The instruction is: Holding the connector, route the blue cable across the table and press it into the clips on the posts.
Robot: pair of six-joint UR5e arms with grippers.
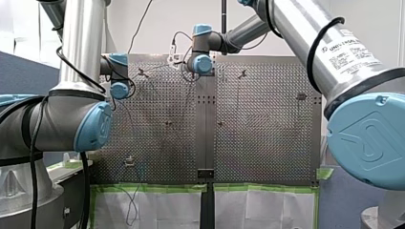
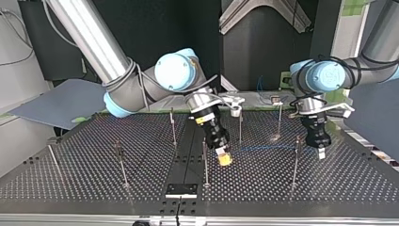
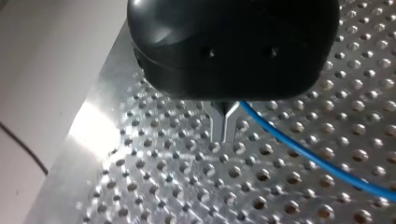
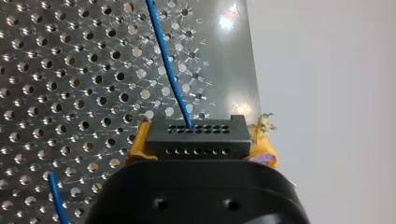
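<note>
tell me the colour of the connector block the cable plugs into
Black connector, clearest in the right wrist view.

Blue cable (image 3: 327, 163) runs behind my left gripper (image 3: 223, 136), end lost there; connector (image 4: 196, 135) half-buried in my right gripper (image 4: 201, 150).

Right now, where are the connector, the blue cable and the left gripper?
connector (image 4: 196, 138): right wrist view, middle of its black holed face.
blue cable (image 3: 317, 160): left wrist view, middle of its visible run.
left gripper (image 3: 223, 136): left wrist view, between its metal fingertips.
</note>
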